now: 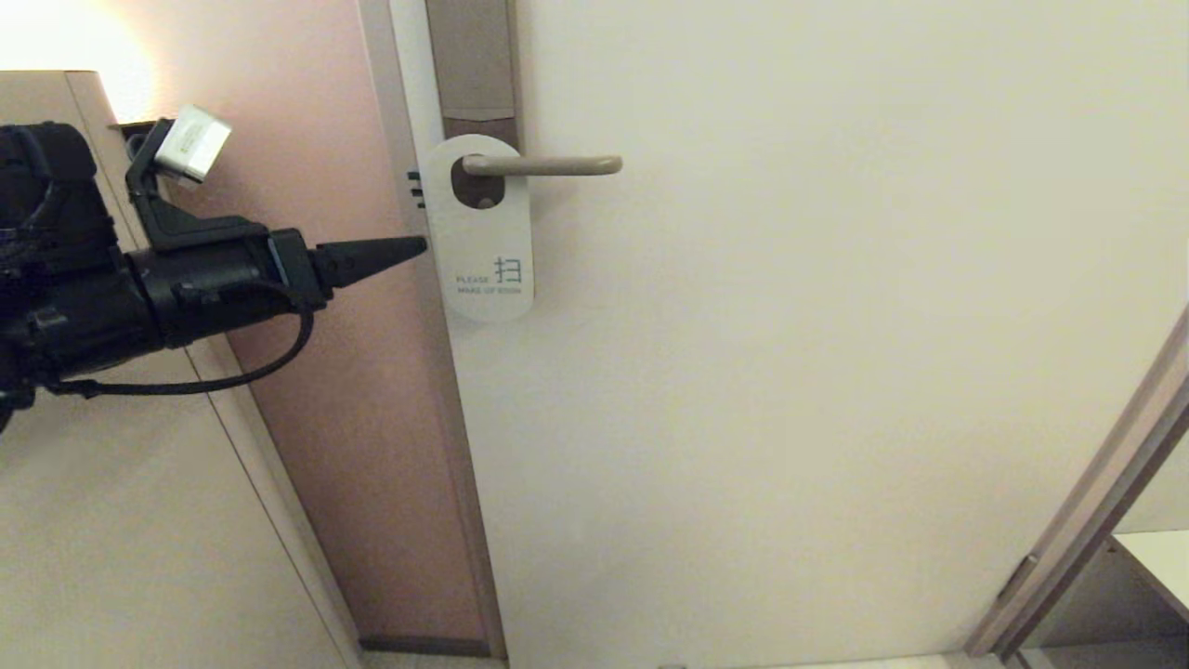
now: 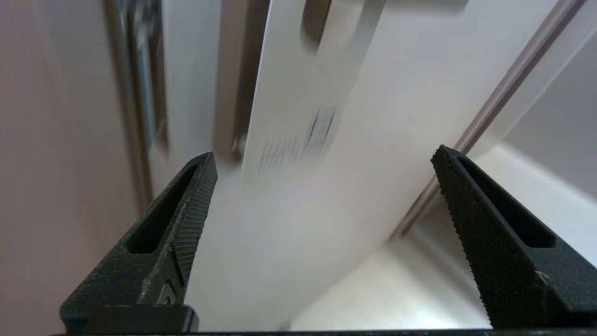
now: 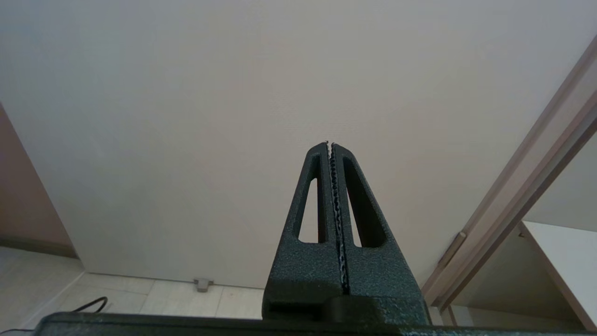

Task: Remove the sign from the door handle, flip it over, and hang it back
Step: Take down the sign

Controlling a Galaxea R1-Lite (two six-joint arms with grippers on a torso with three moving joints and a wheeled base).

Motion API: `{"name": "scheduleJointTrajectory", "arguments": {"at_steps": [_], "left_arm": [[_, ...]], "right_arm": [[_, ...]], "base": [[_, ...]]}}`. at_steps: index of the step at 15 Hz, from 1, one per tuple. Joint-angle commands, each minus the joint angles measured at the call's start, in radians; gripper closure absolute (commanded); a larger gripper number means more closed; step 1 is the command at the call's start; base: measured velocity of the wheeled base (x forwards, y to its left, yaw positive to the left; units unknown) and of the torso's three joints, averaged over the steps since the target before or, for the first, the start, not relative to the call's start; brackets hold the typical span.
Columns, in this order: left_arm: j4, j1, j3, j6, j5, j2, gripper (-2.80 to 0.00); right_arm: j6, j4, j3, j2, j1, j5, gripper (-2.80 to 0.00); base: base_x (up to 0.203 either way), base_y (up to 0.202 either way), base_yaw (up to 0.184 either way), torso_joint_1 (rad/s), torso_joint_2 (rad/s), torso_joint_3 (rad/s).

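2 grippers on this rig but only 1 is doing anything. Head view first: the sign (image 1: 483,232) hangs on the door handle (image 1: 543,165), the lever passing through the hole near its top, white face out, flat against the door (image 1: 836,325) over the grey-brown plate (image 1: 472,60). The left gripper (image 1: 409,247) points at the sign's left edge, about level with its lower half, just beside it and not touching as far as I can tell. Left wrist view: the left gripper (image 2: 324,158) has its jaws spread wide with nothing between them, and the sign (image 2: 289,107) sits ahead of the gap, blurry, closer to 1 finger than centred. My take on the step: if the card is still to come off, slide in so the lower edge sits between both pads, pinch the card only and not the door, then draw it along the lever toward the free end instead of yanking down, since the hole is hooked over the lever. Right wrist view: the right gripper (image 3: 330,144) is parked low, jaws pressed together and empty, aimed at bare door. Writing: the white face reads "PLEASE MAKE UP ROOM" in small blue-grey letters with 1 Chinese character, 扫, beside it. No brand that I can read anywhere.
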Motion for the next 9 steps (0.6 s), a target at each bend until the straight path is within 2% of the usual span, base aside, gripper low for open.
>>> {"name": "scheduleJointTrajectory", "arguments": {"at_steps": [1,4,7,9], "left_arm": [[-0.057,-0.01,-0.003,-0.024,-0.009,0.051,-2.8],[-0.058,-0.032,-0.002,-0.028,-0.019,0.068,-2.8],[-0.057,-0.047,-0.002,-0.051,-0.073,0.074,-2.8],[-0.058,-0.053,-0.002,-0.05,-0.079,0.083,-2.8]], "right_arm": [[-0.002,0.0,0.0,0.0,0.0,0.001,0.0],[-0.001,0.0,0.0,0.0,0.0,0.001,0.0],[0.0,0.0,0.0,0.0,0.0,0.001,0.0],[-0.001,0.0,0.0,0.0,0.0,0.001,0.0]], "base": [[0.0,0.0,0.0,0.0,0.0,0.0],[0.0,0.0,0.0,0.0,0.0,0.0],[0.0,0.0,0.0,0.0,0.0,0.0],[0.0,0.0,0.0,0.0,0.0,0.0]]}}
